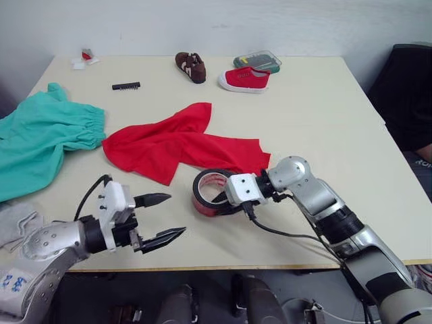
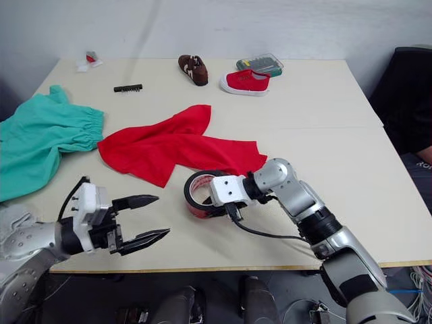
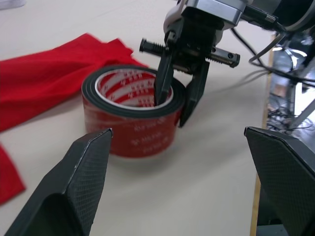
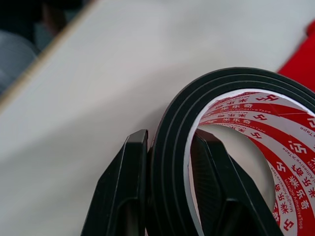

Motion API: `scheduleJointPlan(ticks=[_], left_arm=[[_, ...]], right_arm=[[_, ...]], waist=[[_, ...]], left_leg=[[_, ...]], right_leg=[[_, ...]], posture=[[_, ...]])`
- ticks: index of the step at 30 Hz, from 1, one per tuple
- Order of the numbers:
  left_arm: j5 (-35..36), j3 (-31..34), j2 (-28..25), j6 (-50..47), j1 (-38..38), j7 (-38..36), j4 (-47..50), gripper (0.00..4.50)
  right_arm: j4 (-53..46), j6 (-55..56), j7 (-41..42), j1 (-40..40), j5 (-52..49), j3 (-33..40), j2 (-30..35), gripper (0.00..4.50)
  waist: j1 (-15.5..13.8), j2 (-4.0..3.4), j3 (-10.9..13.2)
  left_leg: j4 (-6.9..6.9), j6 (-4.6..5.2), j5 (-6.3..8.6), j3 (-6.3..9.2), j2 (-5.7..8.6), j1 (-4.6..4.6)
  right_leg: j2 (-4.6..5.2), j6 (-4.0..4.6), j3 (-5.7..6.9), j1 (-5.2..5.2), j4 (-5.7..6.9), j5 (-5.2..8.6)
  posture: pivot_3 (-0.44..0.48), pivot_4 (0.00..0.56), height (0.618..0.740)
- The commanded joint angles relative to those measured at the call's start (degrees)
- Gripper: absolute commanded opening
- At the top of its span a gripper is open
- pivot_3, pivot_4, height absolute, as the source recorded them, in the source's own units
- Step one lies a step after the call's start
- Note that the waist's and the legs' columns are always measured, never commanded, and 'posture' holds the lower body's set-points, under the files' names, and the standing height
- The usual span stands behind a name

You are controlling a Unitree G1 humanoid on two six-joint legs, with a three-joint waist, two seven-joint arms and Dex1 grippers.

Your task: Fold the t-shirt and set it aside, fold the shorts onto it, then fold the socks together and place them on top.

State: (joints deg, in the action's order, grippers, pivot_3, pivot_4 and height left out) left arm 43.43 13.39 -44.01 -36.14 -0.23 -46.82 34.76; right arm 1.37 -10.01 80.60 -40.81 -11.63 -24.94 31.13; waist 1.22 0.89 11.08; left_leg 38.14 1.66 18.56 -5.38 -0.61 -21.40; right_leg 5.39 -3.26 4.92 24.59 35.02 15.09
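Note:
The red t-shirt (image 1: 175, 145) lies crumpled and unfolded in the middle of the table. The teal shorts (image 1: 40, 138) are spread at the left edge. A patch of light grey knit, the socks (image 1: 15, 223), lies at the near left corner, partly behind my left arm. My right gripper (image 1: 219, 202) is shut on the wall of a red tape roll (image 3: 130, 115), one finger inside the ring and one outside, just in front of the t-shirt's near edge. My left gripper (image 1: 174, 214) is open and empty near the front edge, left of the roll.
At the back of the table stand a brown shoe (image 1: 191, 66), a red canvas shoe (image 1: 244, 79) and a clear plastic case (image 1: 257, 63). A black strip (image 1: 126, 86) and a small red-and-white item (image 1: 84, 58) lie at the back left. A dark chair (image 1: 405, 88) stands to the right.

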Motion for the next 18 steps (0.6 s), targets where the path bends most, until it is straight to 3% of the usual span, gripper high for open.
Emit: scheduleJointPlan(ticks=[1, 4, 9, 14, 18], left_arm=[[5.1, -3.6, 0.5, -3.4, -8.4, -2.2, -2.6, 4.50], [5.4, -8.1, 1.4, -4.8, -15.7, -5.0, -5.5, 4.50], [3.6, -15.7, 3.9, -4.4, -25.2, -10.7, -10.0, 4.50], [1.4, -20.0, 6.8, -3.1, -31.3, -15.0, -14.2, 4.50], [-0.5, -21.4, 8.3, -1.8, -34.0, -17.0, -17.0, 4.50]], right_arm=[[-14.9, -14.5, 0.5, 1.2, -13.3, 11.0, 6.9, 0.82], [-22.5, -23.9, -2.1, 6.2, -19.9, 20.4, 15.5, 0.77], [-21.4, -24.0, -8.8, 23.8, -13.9, 39.0, 27.2, 0.74], [-11.5, -14.0, -15.3, 39.9, -2.4, 49.3, 30.9, 0.72], [-3.7, -8.7, -20.9, 43.0, 1.5, 50.3, 29.5, 0.71]], waist=[[-0.1, -0.07, 0.0], [-1.1, -0.09, 0.1], [-2.0, -0.06, 0.1], [-2.6, -0.06, 0.1], [-2.3, -0.08, 0.1]], left_leg=[[0.02, 0.00, 0.00, 0.01, 0.00, -0.01], [0.04, 0.00, 0.00, 0.02, 0.01, -0.03], [0.01, 0.02, 0.02, -0.01, 0.03, -0.03], [0.07, 0.15, -0.08, -0.25, 0.10, 0.00], [0.10, 0.14, -0.20, -0.38, 0.10, 0.09]], right_leg=[[0.00, -0.01, 0.01, -0.01, 0.01, 0.00], [0.01, -0.03, 0.03, -0.01, -0.02, -0.02], [-0.02, -0.03, 0.06, -0.06, -0.15, -0.02], [-0.10, -0.15, -0.13, -0.06, -0.05, -0.09], [-0.19, -0.23, -0.27, -0.07, 0.01, -0.13]], posture=[[0.000, 0.150, 0.740], [0.000, 0.150, 0.740], [0.000, 0.150, 0.740], [0.000, 0.150, 0.740], [0.000, 0.150, 0.740]])
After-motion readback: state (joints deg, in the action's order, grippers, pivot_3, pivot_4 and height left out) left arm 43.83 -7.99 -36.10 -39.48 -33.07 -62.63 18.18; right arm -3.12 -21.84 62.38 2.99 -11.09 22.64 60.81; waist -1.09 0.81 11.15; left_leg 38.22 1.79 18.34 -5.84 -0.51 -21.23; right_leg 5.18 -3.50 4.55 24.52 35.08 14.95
